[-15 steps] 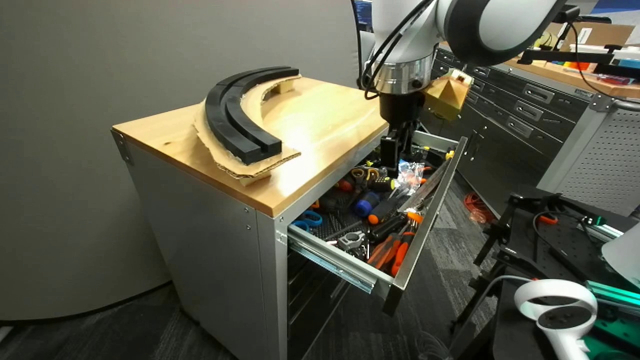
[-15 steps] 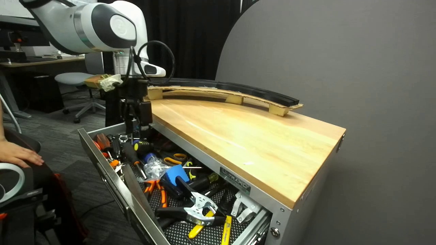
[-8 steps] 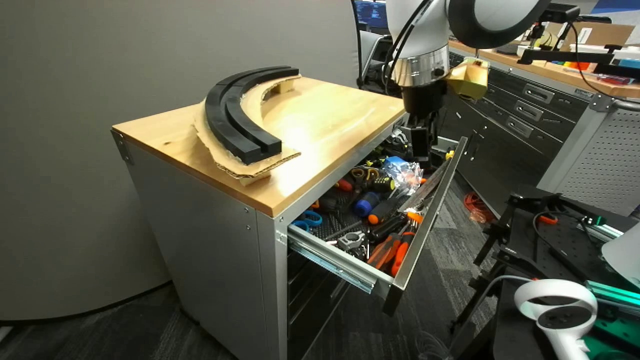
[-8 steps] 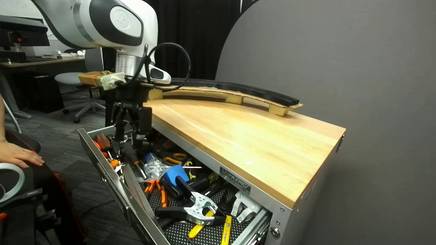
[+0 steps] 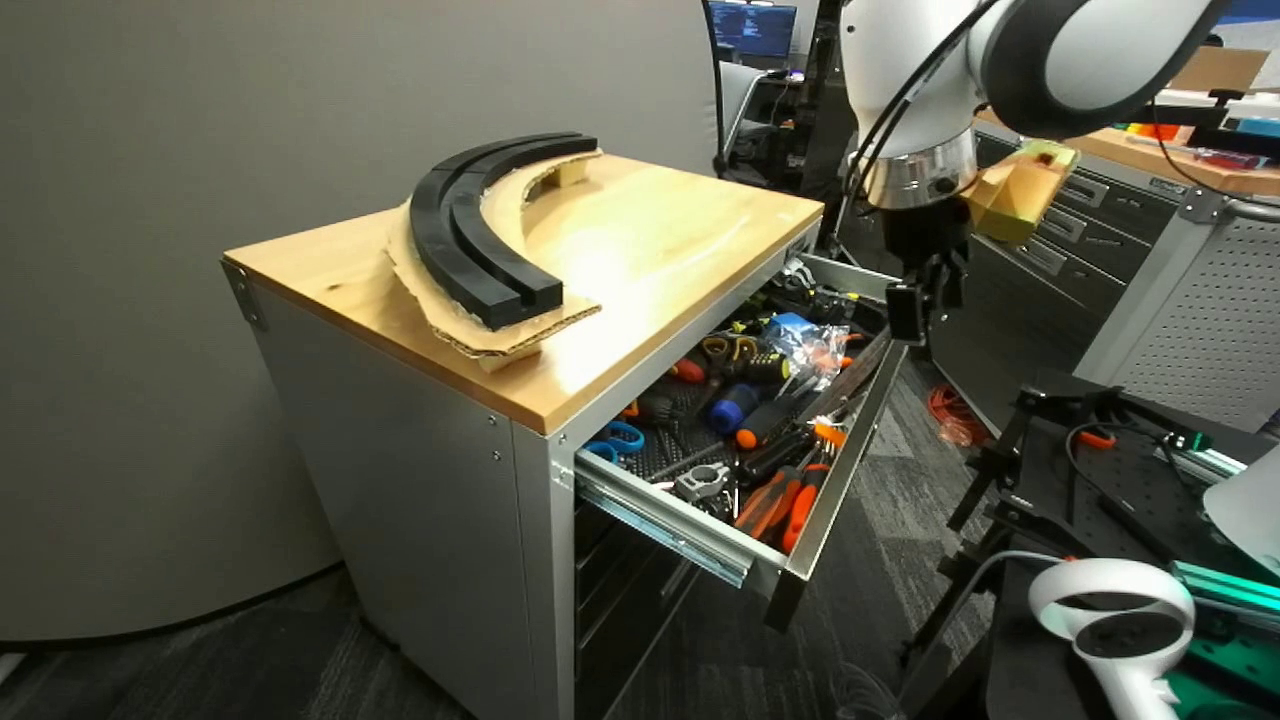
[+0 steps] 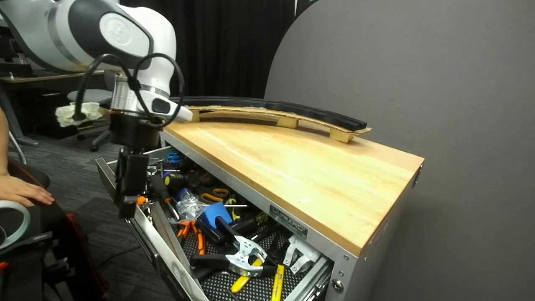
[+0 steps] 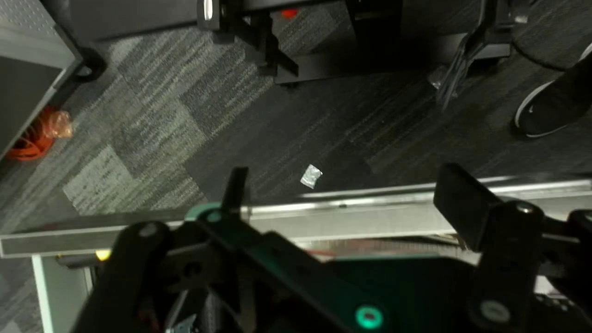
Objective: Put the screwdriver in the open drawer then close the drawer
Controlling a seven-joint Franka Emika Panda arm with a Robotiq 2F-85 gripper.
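Only the wrist view plainly shows the jaws of the gripper (image 7: 347,192) spread wide apart by the front lip of the drawer (image 5: 838,475), and a black shoe (image 7: 555,99) at far right. In an exterior view, orange-handled tools (image 5: 804,512) lie at the drawer's near end. Screwdrivers lie among the tools in the drawer. Compared with half a second ago, the gripper sits farther out; the drawer stays pulled out.
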